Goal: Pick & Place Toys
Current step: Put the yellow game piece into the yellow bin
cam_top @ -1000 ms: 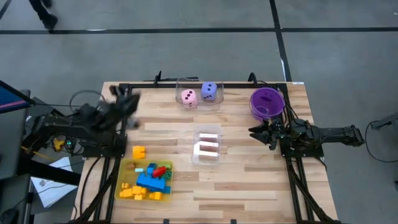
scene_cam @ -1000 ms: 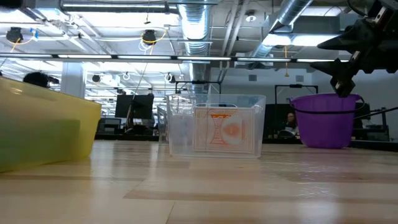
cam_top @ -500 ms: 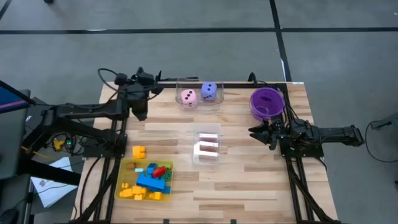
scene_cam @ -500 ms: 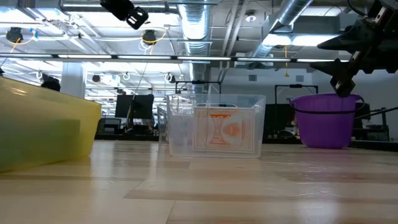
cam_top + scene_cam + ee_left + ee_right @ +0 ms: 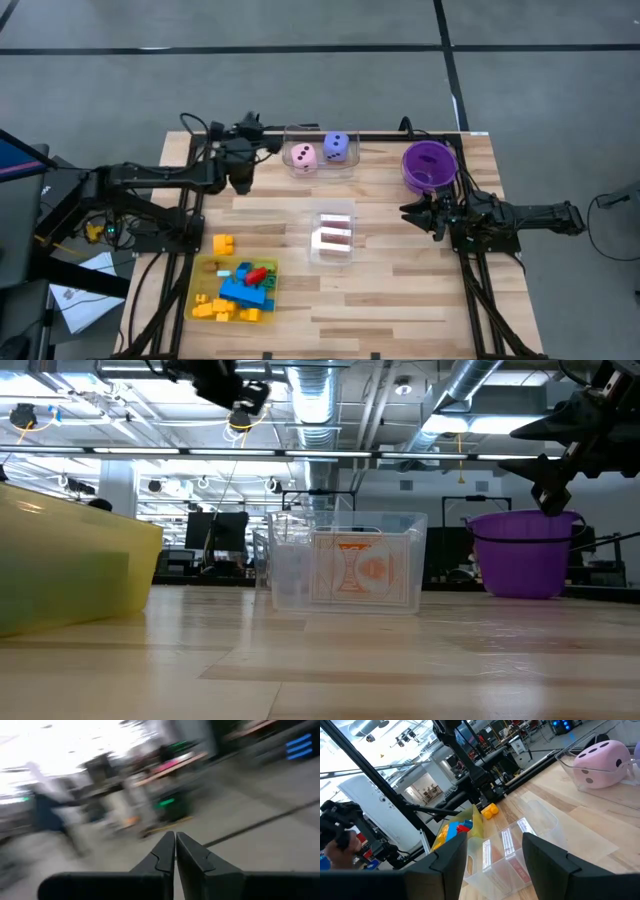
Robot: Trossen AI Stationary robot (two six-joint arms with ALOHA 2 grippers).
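My left gripper (image 5: 262, 146), jaws shut and empty, hangs beside the dice box (image 5: 320, 153), while my right gripper (image 5: 412, 214) waits part-open, empty, with most toys (image 5: 240, 288) in the yellow tray (image 5: 198, 272).

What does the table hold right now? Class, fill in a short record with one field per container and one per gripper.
Yellow tray: mixed bricks inside
Loose brick: yellow, beside tray
Far clear box: pink die, purple die
Middle clear box: playing cards
Purple bowl: empty
Left gripper: shut, empty
Right gripper: open, empty
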